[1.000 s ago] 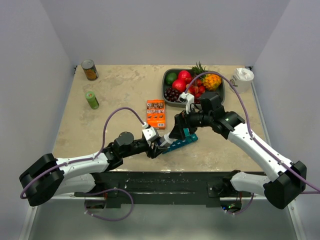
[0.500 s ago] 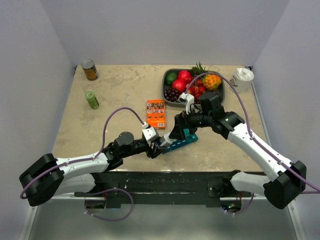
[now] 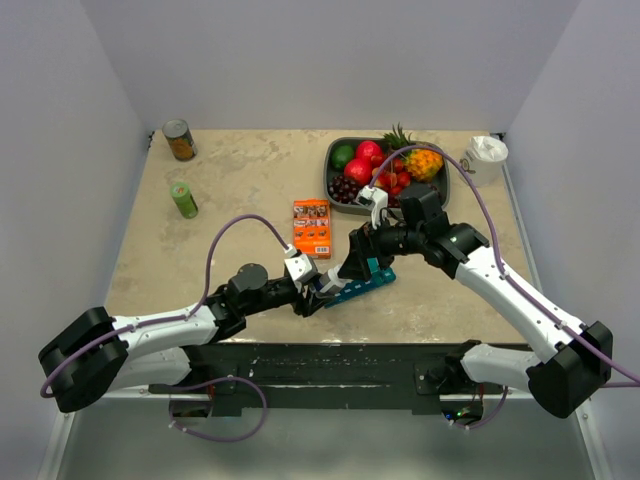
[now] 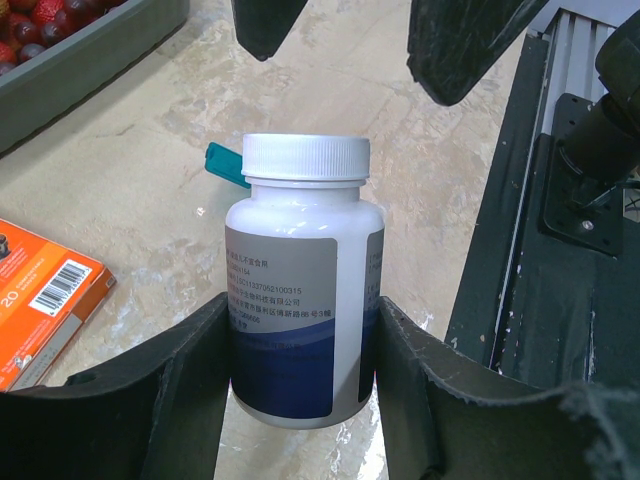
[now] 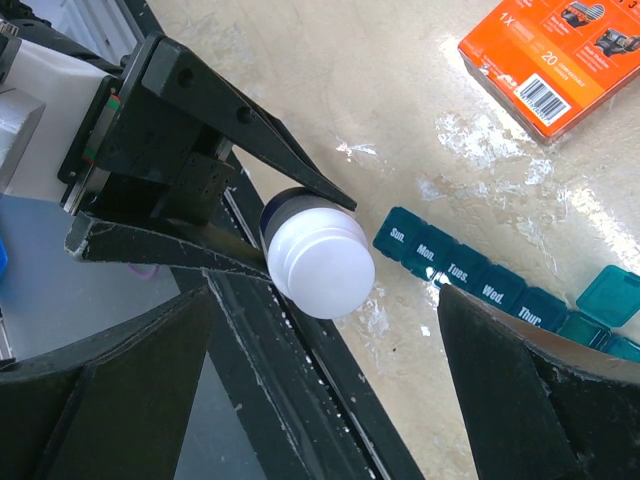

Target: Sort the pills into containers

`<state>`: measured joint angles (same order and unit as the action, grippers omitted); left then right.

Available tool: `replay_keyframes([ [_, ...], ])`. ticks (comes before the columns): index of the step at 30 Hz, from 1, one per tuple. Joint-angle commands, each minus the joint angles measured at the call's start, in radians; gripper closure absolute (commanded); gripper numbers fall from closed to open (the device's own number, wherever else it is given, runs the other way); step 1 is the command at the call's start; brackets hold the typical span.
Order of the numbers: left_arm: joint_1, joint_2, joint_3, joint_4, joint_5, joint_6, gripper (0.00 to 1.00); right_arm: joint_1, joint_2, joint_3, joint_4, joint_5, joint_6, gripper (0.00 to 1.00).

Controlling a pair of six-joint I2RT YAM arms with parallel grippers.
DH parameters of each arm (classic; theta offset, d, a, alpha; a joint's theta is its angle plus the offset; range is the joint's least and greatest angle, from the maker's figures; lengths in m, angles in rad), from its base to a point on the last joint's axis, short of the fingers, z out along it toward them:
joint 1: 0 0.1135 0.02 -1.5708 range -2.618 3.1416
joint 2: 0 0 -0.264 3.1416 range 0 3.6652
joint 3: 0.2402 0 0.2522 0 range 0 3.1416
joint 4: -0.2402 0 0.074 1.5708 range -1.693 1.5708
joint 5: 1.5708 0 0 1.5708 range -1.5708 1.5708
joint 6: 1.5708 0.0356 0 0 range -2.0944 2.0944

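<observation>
1. Since no loose pills show in any view, they are presumably inside the capped white bottle (image 4: pixel 300 300); cannot confirm.
2. Teal organiser strip (image 5: pixel 450 265) lies flat on the table (image 3: pixel 240 190) just beyond the bottle. Day-labelled lids at its near end look shut; at least one lid at the far end stands flipped open.
3. Bottle is roughly on its side, cap on, label facing the left wrist camera.
4. Left gripper (image 4: pixel 300 340) is clamped on the bottle's lower body, a finger on each side, holding it above the table top.
5. Right gripper (image 5: pixel 325 290) has its jaws spread wide, straddling the cap from above with a gap on both sides; nothing held.
6. Judged step: uncapping, not yet begun.
7. Risks:
   - right jaws closing off-centre could push the bottle sideways in the left grip and tilt it
   - the left hold is low on a smooth body, so twisting the cap could spin the whole bottle instead of loosening it
   - a tilted bottle once opened would spill pills onto the table
   - most compartments look shut, so a pour could scatter over the lids
8. Orange box (image 3: pixel 312 227) sits beside the strip; fruit tray (image 3: pixel 329 170) is further back, both clear of the arms.
</observation>
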<state>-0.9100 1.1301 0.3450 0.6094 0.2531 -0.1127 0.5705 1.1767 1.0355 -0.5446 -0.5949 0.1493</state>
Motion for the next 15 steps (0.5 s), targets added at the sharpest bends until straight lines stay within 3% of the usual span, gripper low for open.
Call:
replay_keyframes([
  [1, -0.003, -0.016, 0.015, 0.067, -0.015, 0.011, 1.0, 0.0, -0.006, 0.006, 0.023, -0.031, -0.017, 0.04],
  [15, -0.003, -0.01, 0.049, 0.053, -0.012, 0.019, 1.0, 0.003, 0.023, 0.0, 0.032, -0.006, -0.019, 0.08],
])
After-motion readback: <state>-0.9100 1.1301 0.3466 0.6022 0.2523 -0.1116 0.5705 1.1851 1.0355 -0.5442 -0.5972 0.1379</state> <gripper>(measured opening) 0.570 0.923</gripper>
